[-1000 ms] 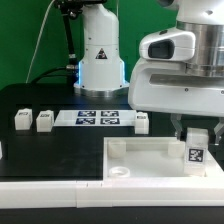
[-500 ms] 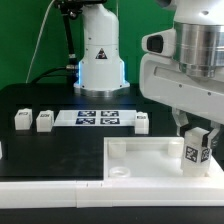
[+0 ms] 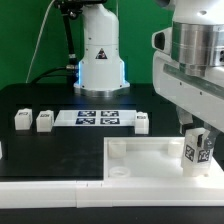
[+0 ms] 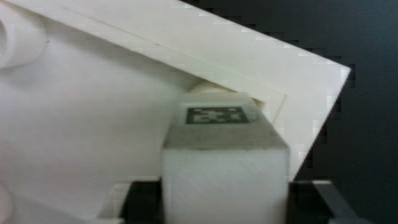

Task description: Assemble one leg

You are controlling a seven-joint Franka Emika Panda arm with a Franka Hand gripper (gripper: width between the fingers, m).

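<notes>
My gripper (image 3: 196,131) is shut on a leg (image 3: 197,151), a small white post with a black-and-white tag. It holds the leg upright, slightly tilted, over the exterior view's right end of the large white rimmed panel (image 3: 140,160). In the wrist view the leg (image 4: 224,150) stands between my dark fingers (image 4: 143,200), its far end at the panel's corner (image 4: 267,75). The leg touches the panel. Three more legs lie on the black table: two at the exterior view's left (image 3: 21,119) (image 3: 44,121) and one (image 3: 142,123) past the marker board.
The marker board (image 3: 98,118) lies on the table between the loose legs. The arm's white base (image 3: 100,55) stands behind it. A round socket (image 3: 117,172) shows at the panel's near left corner. The table's white front edge (image 3: 50,190) runs along the bottom.
My gripper and wrist have turned with the leg; the leg now tilts a little. The loose legs and panel have not moved.
</notes>
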